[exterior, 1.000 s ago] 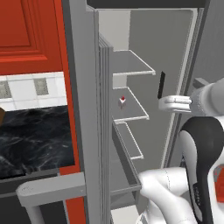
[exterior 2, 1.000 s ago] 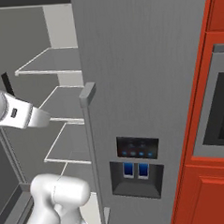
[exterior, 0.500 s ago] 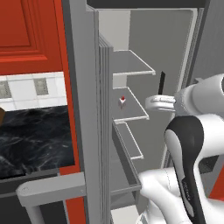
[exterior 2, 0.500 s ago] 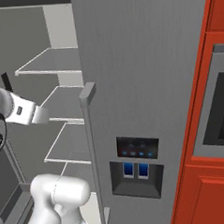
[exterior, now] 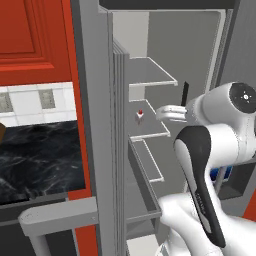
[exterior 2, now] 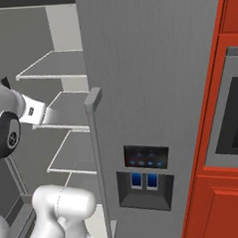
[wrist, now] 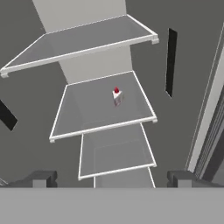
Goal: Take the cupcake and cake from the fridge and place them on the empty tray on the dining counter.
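Note:
The fridge (exterior: 95,100) stands open, its white shelves bare apart from the cake. The cake (exterior: 140,116), a small white slice with a red top, sits on the middle shelf (wrist: 100,109); the hand view has the cake (wrist: 117,96) near that shelf's middle. My gripper (exterior: 180,105) hovers in front of the shelves at about that shelf's height, a little to the right of the cake and clear of it. Its fingers stand wide apart in the hand view, gripper (wrist: 113,177) open and holding nothing. The cupcake, the empty tray and the dining counter are out of view.
The closed fridge door (exterior 2: 152,64) with its dispenser panel (exterior 2: 145,182) and bar handle (exterior 2: 97,157) is on my right. Past it are red cabinets and an oven (exterior 2: 231,119). Left of the fridge lies a black marble wall counter (exterior: 40,155) under red cabinets.
My hand has moved left, in toward the fridge shelves and nearer the cake, and the elbow has swung up. The jaws stayed open. The cake has not moved.

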Motion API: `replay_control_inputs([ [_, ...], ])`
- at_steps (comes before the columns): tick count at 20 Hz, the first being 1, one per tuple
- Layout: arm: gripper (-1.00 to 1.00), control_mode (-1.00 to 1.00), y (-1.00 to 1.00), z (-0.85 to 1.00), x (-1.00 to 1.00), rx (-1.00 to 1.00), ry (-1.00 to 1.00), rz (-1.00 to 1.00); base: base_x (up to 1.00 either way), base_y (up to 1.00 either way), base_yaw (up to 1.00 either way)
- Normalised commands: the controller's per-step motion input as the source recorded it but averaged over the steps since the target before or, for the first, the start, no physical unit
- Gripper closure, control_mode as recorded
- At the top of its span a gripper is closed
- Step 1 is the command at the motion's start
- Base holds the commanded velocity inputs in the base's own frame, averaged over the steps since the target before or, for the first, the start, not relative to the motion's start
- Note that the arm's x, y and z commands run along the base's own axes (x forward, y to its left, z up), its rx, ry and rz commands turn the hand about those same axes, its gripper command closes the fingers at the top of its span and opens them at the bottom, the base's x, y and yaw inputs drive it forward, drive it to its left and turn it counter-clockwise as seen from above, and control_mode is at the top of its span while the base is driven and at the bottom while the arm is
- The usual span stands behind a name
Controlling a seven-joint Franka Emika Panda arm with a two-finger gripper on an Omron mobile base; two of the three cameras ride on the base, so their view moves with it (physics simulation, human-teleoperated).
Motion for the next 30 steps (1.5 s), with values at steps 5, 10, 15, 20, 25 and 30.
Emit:
replay_control_inputs([
  [5,-1.0,-1.0,0.0,-0.21,0.35,0.0,0.0,0.0,0.0,0.0,0.0],
  [10,-1.0,-1.0,0.0,-0.26,0.34,0.0,0.0,0.0,0.0,0.0,0.0],
  [15,-1.0,-1.0,0.0,-0.25,0.4,0.0,0.0,0.0,0.0,0.0,0.0],
  [20,-1.0,-1.0,0.0,-0.19,0.38,0.0,0.0,0.0,0.0,0.0,0.0],
  [25,-1.0,-1.0,0.0,-0.16,0.35,0.0,0.0,0.0,0.0,0.0,0.0],
  [30,-1.0,-1.0,0.0,-0.21,0.41,0.0,0.0,0.0,0.0,0.0,0.0],
])
